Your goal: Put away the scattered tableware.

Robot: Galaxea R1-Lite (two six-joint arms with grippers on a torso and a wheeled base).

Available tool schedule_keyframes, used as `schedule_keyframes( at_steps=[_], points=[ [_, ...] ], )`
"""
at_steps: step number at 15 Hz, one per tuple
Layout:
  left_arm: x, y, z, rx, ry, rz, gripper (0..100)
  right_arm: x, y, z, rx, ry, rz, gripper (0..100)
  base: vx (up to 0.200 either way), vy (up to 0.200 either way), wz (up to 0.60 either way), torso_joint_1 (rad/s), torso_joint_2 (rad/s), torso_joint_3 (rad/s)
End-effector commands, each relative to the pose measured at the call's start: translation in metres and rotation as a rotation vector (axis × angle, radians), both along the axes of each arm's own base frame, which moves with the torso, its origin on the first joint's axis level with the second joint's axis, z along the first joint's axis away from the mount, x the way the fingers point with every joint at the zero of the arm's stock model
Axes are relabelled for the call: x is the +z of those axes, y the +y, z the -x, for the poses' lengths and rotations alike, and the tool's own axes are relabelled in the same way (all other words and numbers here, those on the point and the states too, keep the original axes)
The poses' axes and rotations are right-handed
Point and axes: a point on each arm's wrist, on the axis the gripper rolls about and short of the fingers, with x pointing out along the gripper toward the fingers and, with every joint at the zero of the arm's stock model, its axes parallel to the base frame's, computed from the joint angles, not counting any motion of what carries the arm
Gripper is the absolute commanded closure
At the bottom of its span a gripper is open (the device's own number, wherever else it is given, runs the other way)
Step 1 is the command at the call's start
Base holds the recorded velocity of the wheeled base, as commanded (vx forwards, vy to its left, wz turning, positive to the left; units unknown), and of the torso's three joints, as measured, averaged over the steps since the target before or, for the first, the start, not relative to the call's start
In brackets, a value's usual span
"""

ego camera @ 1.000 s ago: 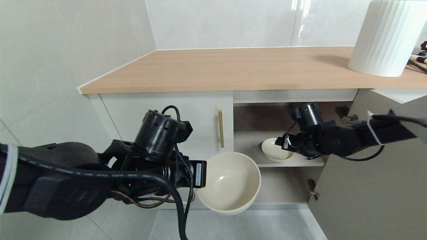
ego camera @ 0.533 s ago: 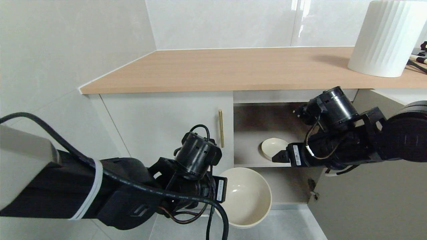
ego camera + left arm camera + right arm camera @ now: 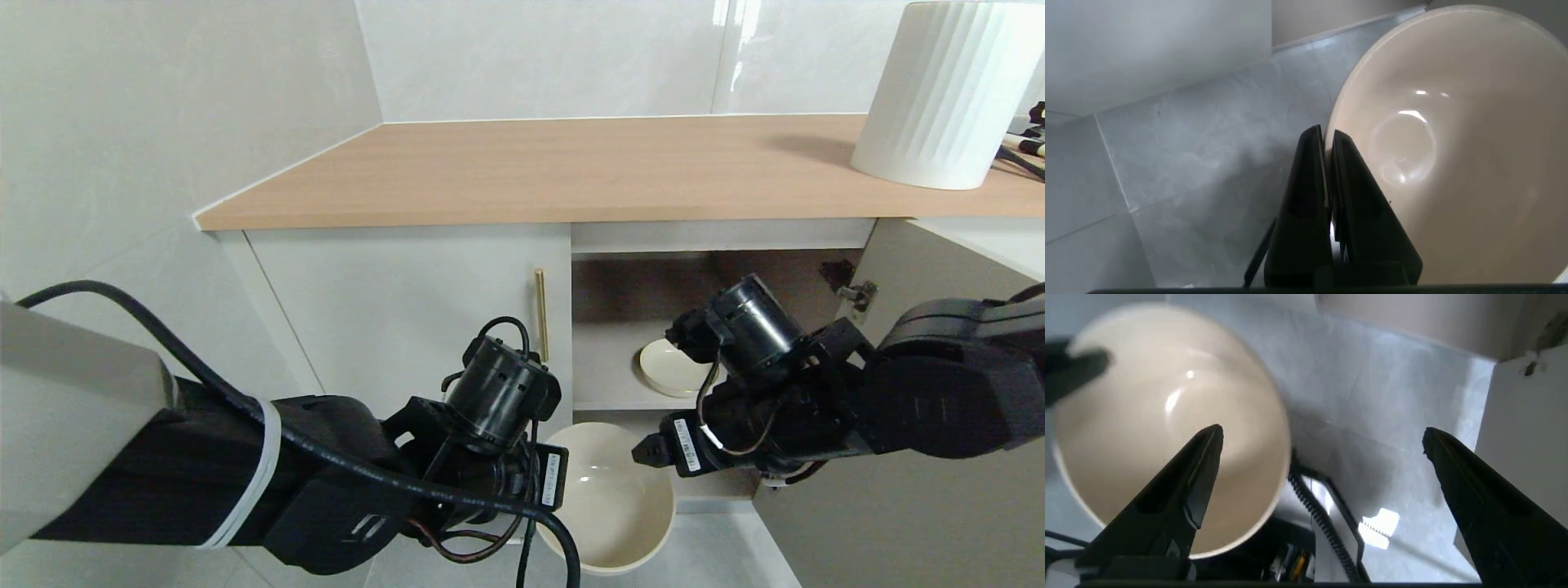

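Bowl [image 3: 612, 506] status? (M.)
(K.) Large cream bowl, rim pinched in the left pincer [image 3: 1325, 137], hanging over the tiled floor [image 3: 1184, 163]. It is not yet inside the open cabinet [image 3: 637, 286]. Right pincer [image 3: 1323, 439] is spread wide and empty, just beside the bowl's far rim.
(M.) Done so far?
(K.) Small cream dish [image 3: 671, 367] rests on the shelf [image 3: 604, 359] beyond the right pincer; judged stowed. The bowl is left to place.
(M.) Surroundings?
(K.) Wooden surface [image 3: 571, 171] above both pincers carries a white ribbed container [image 3: 947, 90]. Pale tiled walls.
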Motion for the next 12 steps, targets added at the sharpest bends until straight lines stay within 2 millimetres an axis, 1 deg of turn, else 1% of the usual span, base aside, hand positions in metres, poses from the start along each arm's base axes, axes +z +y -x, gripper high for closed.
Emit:
schedule_keyframes(
  at_steps=[1, 2, 3, 12],
  points=[
    [0.0015, 0.0005, 0.0002, 0.001, -0.003, 0.003, 100, -0.0128, 0.0055, -0.0042, 0.003, 0.029, 0.025, 0, 0.0, 0.0, 0.0, 0.0, 0.0, 0.0],
    [0.0036, 0.001, 0.0007, 0.003, -0.007, 0.009, 100, -0.0183, 0.0087, -0.0079, -0.005, 0.027, 0.018, 0, 0.0, 0.0, 0.0, 0.0, 0.0, 0.0],
    [0.0036, 0.0006, 0.0011, 0.002, -0.007, 0.009, 100, -0.0192, 0.0091, -0.0083, -0.005, 0.029, 0.017, 100, 0.0, 0.0, 0.0, 0.0, 0.0, 0.0],
    [0.0036, 0.001, 0.0007, 0.003, -0.007, 0.009, 100, -0.0213, 0.0128, -0.0062, 0.007, 0.035, 0.019, 100, 0.0, 0.0, 0.0, 0.0, 0.0, 0.0]
  ],
)
